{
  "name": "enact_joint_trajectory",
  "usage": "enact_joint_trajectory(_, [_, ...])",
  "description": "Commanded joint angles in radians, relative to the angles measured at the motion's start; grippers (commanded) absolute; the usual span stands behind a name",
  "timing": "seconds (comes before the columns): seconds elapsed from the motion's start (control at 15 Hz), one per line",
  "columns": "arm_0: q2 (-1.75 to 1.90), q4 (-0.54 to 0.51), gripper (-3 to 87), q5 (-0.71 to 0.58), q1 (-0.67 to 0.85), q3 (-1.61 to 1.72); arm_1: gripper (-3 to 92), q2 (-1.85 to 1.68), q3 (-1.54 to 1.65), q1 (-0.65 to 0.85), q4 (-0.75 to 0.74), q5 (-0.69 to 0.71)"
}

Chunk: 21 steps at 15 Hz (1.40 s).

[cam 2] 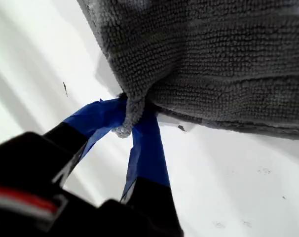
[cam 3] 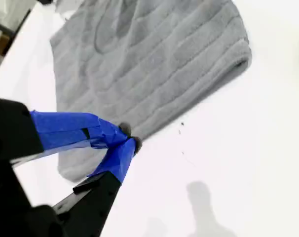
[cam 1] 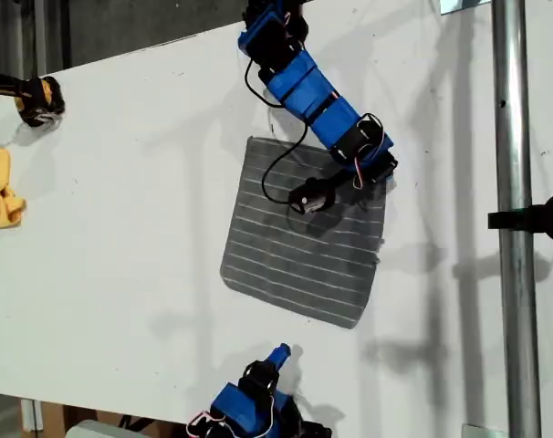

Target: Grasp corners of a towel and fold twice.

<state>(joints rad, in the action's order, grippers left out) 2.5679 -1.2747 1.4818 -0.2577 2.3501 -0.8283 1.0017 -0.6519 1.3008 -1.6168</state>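
Lying flat near the middle of the white desk (cam 1: 121, 237), the grey striped fabric towel (cam 1: 295, 246) spreads out as a rough square. The first gripper (cam 2: 132, 121), with blue-taped fingers (cam 2: 149, 153), pinches 1 rounded towel corner (cam 2: 126, 129). The second gripper (cam 3: 127, 140) hangs above bare desk just beside the towel's edge, its fingers pressed together on nothing. A crumpled yellow cloth (cam 1: 1, 187) lies at the exterior view's left.
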Motion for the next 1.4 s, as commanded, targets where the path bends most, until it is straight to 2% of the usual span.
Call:
enact_joint_trajectory(0.0, [-0.595,-0.002,-1.7,-0.115,-0.035,-0.500,-0.2,-0.048,0.000,0.025,-0.012,0.023])
enact_joint_trajectory(0.13, [-0.813,0.018,-1.5,-0.156,-0.091,-0.676,-0.2,-0.048,0.000,0.031,-0.023,0.035])
enact_joint_trajectory(0.27, [-0.943,-0.031,0.8,-0.178,-0.121,-0.793,-0.2,-0.049,0.000,0.032,-0.031,0.040])
enact_joint_trajectory(0.4, [-0.920,-0.095,18.4,-0.156,-0.149,-0.779,-0.2,-0.051,0.000,0.029,-0.034,0.040])
enact_joint_trajectory(0.53, [-0.904,-0.186,33.0,-0.198,-0.156,-0.779,-0.2,-0.055,0.000,0.026,-0.037,0.040])
enact_joint_trajectory(0.67, [-0.897,-0.187,33.5,-0.261,-0.144,-0.739,-0.2,-0.055,-0.002,0.025,-0.041,0.037])
enact_joint_trajectory(0.93, [-0.943,0.043,30.2,-0.265,-0.146,-0.580,-0.2,-0.061,-0.002,0.023,-0.048,0.032])
enact_joint_trajectory(1.07, [-1.031,0.115,29.0,-0.252,-0.166,-0.586,-0.2,-0.064,-0.002,0.023,-0.048,0.031])
enact_joint_trajectory(1.33, [-1.121,0.137,25.9,-0.213,-0.187,-0.588,-0.2,-0.066,-0.002,0.021,-0.049,0.026])
